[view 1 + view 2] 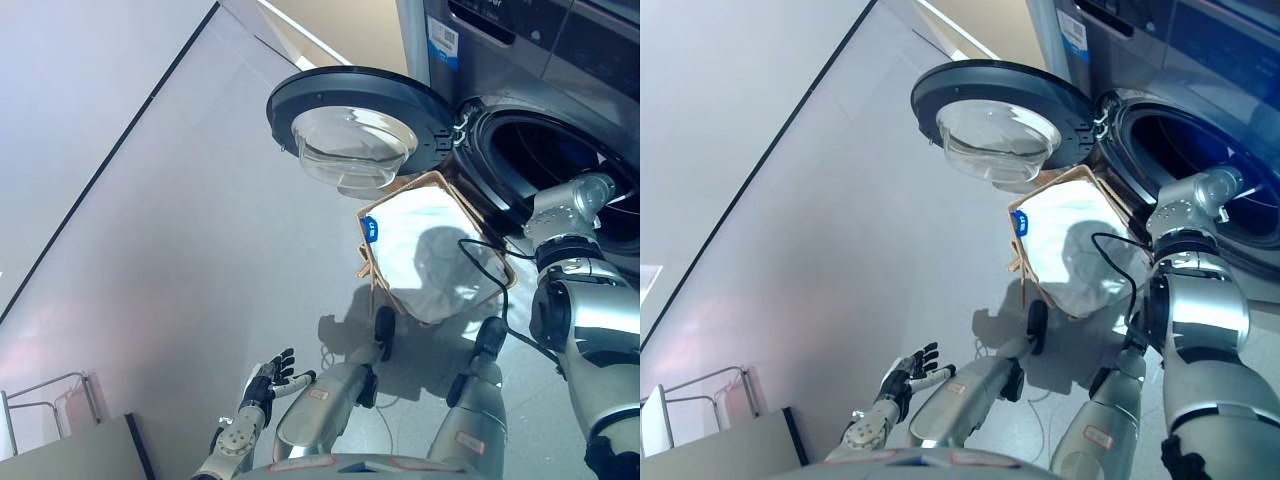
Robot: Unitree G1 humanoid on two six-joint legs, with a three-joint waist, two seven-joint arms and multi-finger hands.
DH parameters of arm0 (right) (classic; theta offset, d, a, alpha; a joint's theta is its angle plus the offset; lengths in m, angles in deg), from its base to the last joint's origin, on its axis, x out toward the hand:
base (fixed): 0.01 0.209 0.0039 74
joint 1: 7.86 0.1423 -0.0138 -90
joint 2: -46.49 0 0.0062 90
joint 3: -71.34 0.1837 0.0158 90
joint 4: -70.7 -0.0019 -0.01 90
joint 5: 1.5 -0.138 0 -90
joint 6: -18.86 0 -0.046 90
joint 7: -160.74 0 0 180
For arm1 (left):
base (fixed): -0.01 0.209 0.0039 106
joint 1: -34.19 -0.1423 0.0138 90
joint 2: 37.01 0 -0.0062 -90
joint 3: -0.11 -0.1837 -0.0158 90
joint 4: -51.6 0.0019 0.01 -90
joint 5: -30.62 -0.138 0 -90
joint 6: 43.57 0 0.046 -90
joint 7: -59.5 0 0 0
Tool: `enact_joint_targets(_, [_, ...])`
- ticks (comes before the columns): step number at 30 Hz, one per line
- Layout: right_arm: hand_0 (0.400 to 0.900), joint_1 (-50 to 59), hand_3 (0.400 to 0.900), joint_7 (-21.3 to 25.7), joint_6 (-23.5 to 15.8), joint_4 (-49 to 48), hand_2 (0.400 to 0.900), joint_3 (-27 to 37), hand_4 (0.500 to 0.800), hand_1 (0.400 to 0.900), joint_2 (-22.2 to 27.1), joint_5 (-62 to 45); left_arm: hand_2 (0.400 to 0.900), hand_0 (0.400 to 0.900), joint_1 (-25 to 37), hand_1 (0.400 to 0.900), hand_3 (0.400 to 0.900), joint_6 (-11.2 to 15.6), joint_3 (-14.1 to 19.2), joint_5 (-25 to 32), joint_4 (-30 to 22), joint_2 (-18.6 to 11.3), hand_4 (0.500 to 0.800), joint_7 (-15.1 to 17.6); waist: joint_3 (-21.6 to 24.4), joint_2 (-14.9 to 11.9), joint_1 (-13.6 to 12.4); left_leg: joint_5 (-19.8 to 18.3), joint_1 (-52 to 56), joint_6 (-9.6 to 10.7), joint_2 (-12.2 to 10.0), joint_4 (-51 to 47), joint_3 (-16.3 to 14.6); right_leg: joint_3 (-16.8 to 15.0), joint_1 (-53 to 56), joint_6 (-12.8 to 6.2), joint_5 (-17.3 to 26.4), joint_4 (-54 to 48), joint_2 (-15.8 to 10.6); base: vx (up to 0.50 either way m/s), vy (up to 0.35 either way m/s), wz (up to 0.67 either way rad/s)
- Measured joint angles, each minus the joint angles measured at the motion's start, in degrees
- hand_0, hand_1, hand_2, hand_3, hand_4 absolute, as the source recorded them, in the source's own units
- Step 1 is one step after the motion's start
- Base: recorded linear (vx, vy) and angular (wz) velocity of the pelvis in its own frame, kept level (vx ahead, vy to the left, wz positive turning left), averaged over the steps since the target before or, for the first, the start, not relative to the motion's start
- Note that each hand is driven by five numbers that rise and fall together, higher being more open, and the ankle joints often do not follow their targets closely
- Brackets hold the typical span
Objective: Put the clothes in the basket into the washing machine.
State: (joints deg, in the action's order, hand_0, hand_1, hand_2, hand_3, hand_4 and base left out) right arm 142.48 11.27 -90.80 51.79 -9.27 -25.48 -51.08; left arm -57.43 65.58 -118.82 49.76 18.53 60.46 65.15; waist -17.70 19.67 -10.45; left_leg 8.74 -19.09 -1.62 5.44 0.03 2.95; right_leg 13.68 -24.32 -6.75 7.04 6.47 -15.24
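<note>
While the washing machine (560, 110) stands with its round door (355, 120) swung fully open to the robot's left, the dark drum opening (1200, 150) is free to receive laundry. Just below the door and in front of the opening sits the basket (400, 300), a tan wicker one with a white lining. Its inside shows only the white liner and a shadow; no separate piece of clothing can be made out in it, so it looks empty or nearly empty, though the deep part is too dim to be sure.

The robot's right arm reaches up and into the drum opening. The right hand itself is hidden inside the machine, so it cannot be told whether its fingers are holding cloth or are loose. The left hand (908, 378) hangs low at the lower left, well apart from the basket, with its fingers spread and relaxed, holding nothing.

As a judgement, the task seems to be far along: the door is open, the basket shows no clear garment, and the right arm is at the drum, probably placing or pushing in a piece. What is left seems to be drawing the arm out and checking the basket for any remaining clothes.

At the lower left corner a metal rack (45, 405) stands on the grey floor (200, 250), apart from the work.
</note>
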Motion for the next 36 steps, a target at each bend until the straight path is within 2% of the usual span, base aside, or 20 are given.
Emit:
enact_joint_targets(7, [0.9, -0.6, 0.9, -5.1, 1.2, 5.0, 0.9, -0.2, 0.8, 0.9, -1.6, -1.1, 0.9, 0.9, -0.3, 0.9, 0.9, -0.2, 0.2, 0.6, 1.6, 0.5, 0.8, -0.6, 2.1, -0.5, 0.6, -0.3, 1.6, 0.5, -0.7, -0.6, 0.1, 0.3, 2.0, 0.0, 0.1, -1.6, 1.0, 0.02, -0.025, -0.11])
enact_joint_targets(13, [0.9, -5.0, 0.9, -11.3, 4.2, 10.4, 0.9, -2.3, 0.8, 0.9, -4.4, -0.9, 0.9, 0.9, -0.7, 0.9, 0.9, -0.6, 2.3, 0.3, 4.7, 0.7, 0.8, -1.4, 5.1, -4.0, -0.4, -1.1, 3.0, 1.2, -1.9, -0.7, -1.2, -0.4, 3.4, 0.3, 0.3, -3.1, 2.4, 0.03, -0.033, -0.13])
enact_joint_targets(17, [0.9, -13.6, 0.9, -15.3, 6.1, 11.2, 0.9, -3.9, 0.8, 0.9, -7.4, 2.2, 0.9, 0.9, -2.0, 0.9, 0.9, -1.5, 5.0, -1.1, 6.2, 0.8, 0.8, -2.2, 7.8, -6.8, -0.5, -1.7, 6.0, 1.7, -2.7, -2.2, -1.6, -0.4, 6.2, 0.87, 0.5, -5.2, 3.2, 0.03, -0.027, -0.08])
enact_joint_targets(22, [0.9, -24.5, 0.9, -17.8, 7.7, 11.9, 0.9, -5.1, 0.8, 0.9, -10.6, 5.9, 0.9, 0.9, -3.0, 0.9, 0.9, -1.7, 7.5, -2.4, 8.3, 0.9, 0.8, -2.7, 10.7, -9.3, -0.1, -2.4, 8.5, 1.6, -3.0, -2.7, -2.4, -0.5, 9.2, 1.05, 0.9, -7.5, 3.8, 0.04, -0.037, -0.1])
enact_joint_targets(24, [0.9, -27.9, 0.9, -18.6, 8.1, 11.7, 0.9, -5.5, 0.8, 0.9, -11.8, 8.0, 0.9, 0.9, -3.0, 0.9, 0.9, -2.1, 8.4, -3.4, 9.2, 1.1, 0.8, -2.8, 11.3, -10.0, 1.2, -2.6, 9.1, 1.7, -3.3, -2.9, -2.7, -0.4, 9.8, 1.17, 1.1, -8.2, 4.2, 0.03, -0.052, -0.06])
enact_joint_targets(29, [0.9, -40.5, 0.9, -21.2, 8.5, 9.8, 0.9, -7.6, 0.8, 0.9, -15.3, 15.6, 0.9, 0.9, -3.4, 0.9, 0.9, -2.9, 12.2, -5.7, 11.0, 1.0, 0.8, -2.7, 13.4, -12.3, 1.7, -3.5, 12.7, 2.5, -4.4, -3.7, -2.9, -0.4, 14.3, 1.1, 1.6, -11.1, 5.7, 0.03, -0.054, -0.05])
enact_joint_targets(36, [0.9, -52.6, 0.9, -22.4, 9.6, 8.9, 0.9, -11.1, 0.8, 0.9, -18.2, 28.7, 0.9, 0.9, -3.8, 0.9, 0.9, -3.2, 13.7, -9.8, 13.7, 1.1, 0.8, -2.9, 16.5, -16.3, 4.6, -4.7, 15.6, 3.0, -5.5, -3.8, -4.4, -1.0, 16.6, 1.39, 1.3, -11.5, 6.8, 0.0, -0.028, -0.13])
